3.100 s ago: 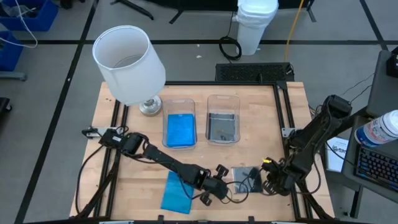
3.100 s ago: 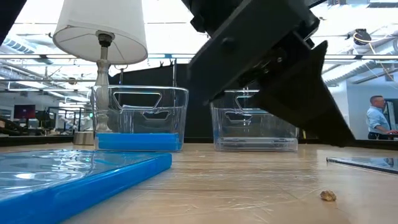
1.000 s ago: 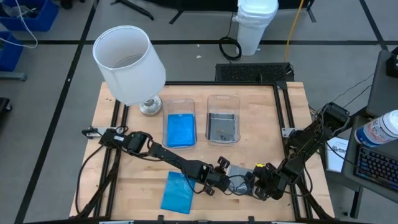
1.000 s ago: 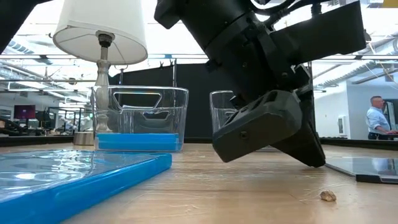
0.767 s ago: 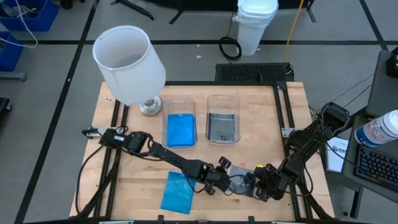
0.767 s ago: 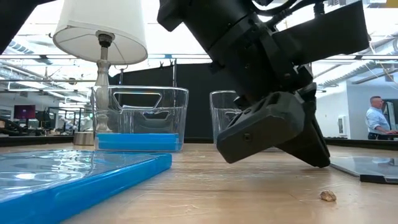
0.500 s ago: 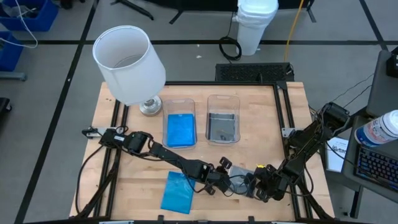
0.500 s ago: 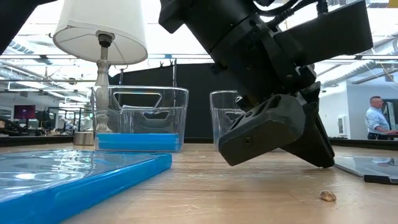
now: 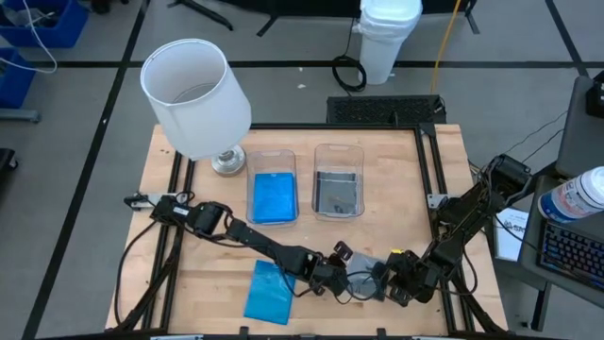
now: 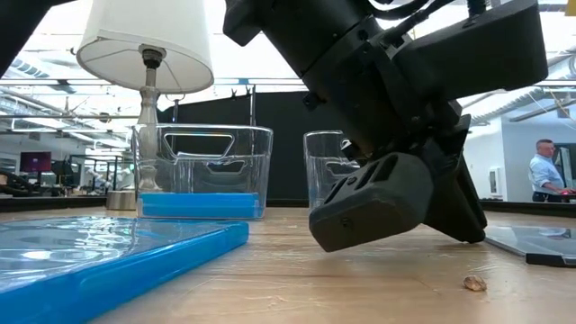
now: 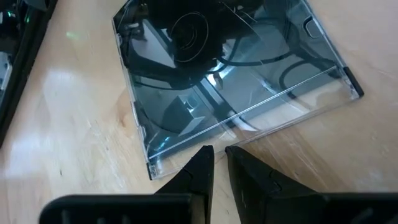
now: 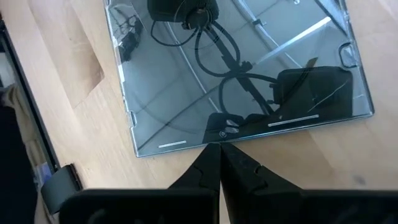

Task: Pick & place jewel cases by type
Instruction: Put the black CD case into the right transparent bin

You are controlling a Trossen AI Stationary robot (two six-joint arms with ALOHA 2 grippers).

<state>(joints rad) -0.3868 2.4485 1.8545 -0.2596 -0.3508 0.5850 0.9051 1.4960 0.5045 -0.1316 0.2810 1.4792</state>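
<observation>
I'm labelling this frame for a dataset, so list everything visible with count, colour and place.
Smoky jewel case: one loose, dark grey, front of table between both grippers.
Blue jewel case: one loose, bright blue, front left.
Left tub: one, clear, centre, blue case inside.
Right tub: one, clear, beside it, dark case inside.
Lamp: one, white shade, back left.
Table: one, light wood.
Person: one, far off in the low view.
Left gripper: slightly open at the smoky case's edge.
Right gripper: shut at its opposite edge.

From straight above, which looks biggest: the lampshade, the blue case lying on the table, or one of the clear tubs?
1. Lampshade, though it stands nearer the camera.
2. Left clear tub.
3. Loose blue case, only slightly smaller than the tub; too close to rank firmly.
</observation>
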